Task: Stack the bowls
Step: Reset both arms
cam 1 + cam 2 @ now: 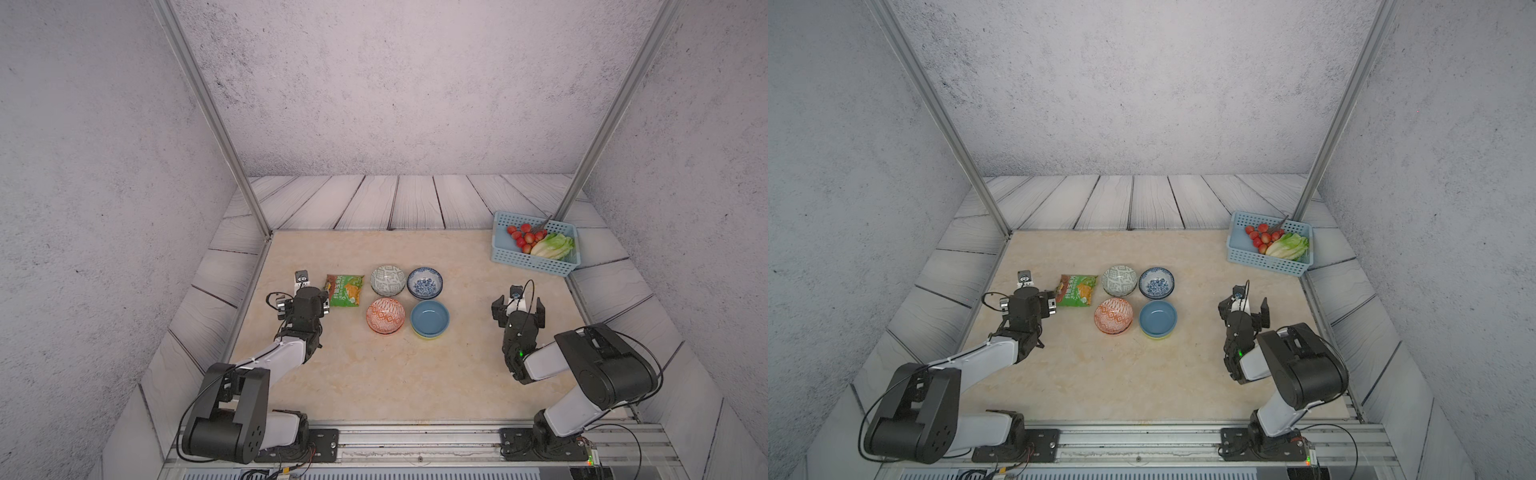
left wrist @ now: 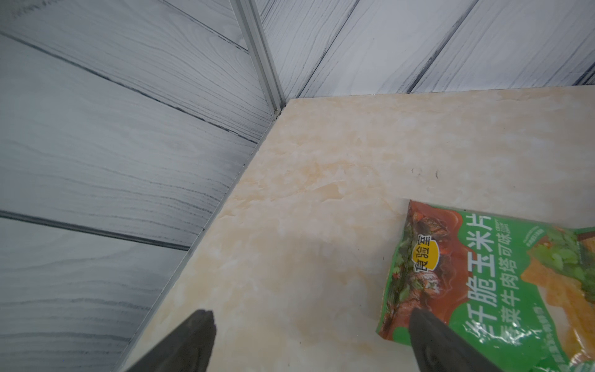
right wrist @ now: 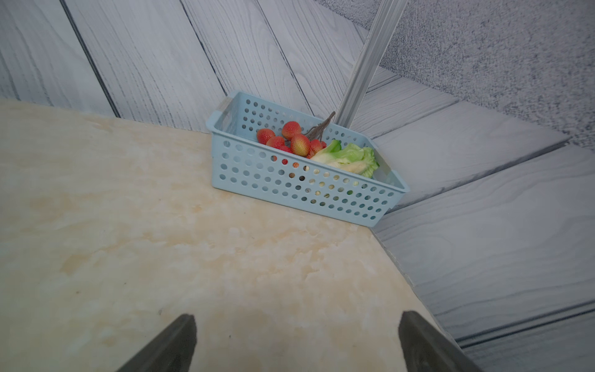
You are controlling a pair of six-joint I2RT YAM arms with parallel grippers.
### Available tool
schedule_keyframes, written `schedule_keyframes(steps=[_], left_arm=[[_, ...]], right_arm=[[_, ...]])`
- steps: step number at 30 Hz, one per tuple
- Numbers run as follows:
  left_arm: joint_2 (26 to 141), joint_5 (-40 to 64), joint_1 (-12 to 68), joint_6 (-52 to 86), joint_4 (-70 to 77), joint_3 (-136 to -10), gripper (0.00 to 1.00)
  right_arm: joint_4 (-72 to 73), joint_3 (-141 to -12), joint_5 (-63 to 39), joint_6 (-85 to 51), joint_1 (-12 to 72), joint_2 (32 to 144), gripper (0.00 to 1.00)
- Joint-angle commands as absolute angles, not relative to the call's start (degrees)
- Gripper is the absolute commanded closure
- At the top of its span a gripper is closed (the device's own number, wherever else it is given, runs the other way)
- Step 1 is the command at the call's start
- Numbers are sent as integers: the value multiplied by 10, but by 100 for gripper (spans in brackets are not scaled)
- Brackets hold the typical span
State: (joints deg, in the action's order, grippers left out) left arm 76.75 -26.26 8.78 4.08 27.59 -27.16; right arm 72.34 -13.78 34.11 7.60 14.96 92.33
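The pale marbled table (image 1: 374, 374) takes up most of the floor of the cell. The left arm (image 1: 278, 353) and the right arm (image 1: 552, 361) reach in from the near rail, one on each side. The left gripper (image 2: 310, 317) hangs low with its jaws spread wide and nothing between them; in the left wrist view one fingertip (image 2: 418, 322) overlaps the near corner of the green snack packet (image 1: 344, 291), though I cannot tell whether it touches. The right gripper (image 1: 518, 307) is likewise spread and empty, over bare table well to the right of the bowls.

The light blue basket (image 1: 528, 262) stands in the far right corner against the wall. The bowls sit mid-table in a tight two-by-two square, just right of the packet. At the far left is the grey-green patterned bowl (image 1: 387, 280); at the far right, the blue-floral bowl (image 1: 424, 283). At the near left an orange-patterned bowl (image 1: 385, 316) rests nested in a second orange bowl (image 1: 390, 331). At the near right the plain blue bowl (image 1: 429, 317) sits in a lime bowl (image 1: 430, 336), of which only the rim peeks out. Whether anything lies under the two far bowls I cannot tell.

Inside the basket lie a leafy lettuce (image 1: 555, 246) and a cluster of red fruits (image 1: 524, 237).
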Motion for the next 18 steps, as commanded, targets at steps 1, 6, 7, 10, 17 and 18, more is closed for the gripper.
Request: schedule_keyframes(steps=[1, 6, 7, 10, 17, 18], left_arm=[[780, -199, 70, 16, 355, -259, 0], [789, -136, 55, 2, 347, -269, 0], [790, -124, 51, 3, 346, -270, 0], [799, -115, 45, -2, 346, -274, 0], [894, -68, 20, -5, 509, -242, 0], [886, -54, 14, -1, 482, -253, 0]], right_arm=[[759, -126, 251, 56, 129, 912, 1], [787, -125, 223, 46, 110, 945, 1], [776, -126, 223, 44, 109, 938, 1], [791, -127, 223, 46, 109, 949, 1], [778, -130, 221, 43, 106, 943, 1], [769, -134, 221, 41, 105, 942, 1]])
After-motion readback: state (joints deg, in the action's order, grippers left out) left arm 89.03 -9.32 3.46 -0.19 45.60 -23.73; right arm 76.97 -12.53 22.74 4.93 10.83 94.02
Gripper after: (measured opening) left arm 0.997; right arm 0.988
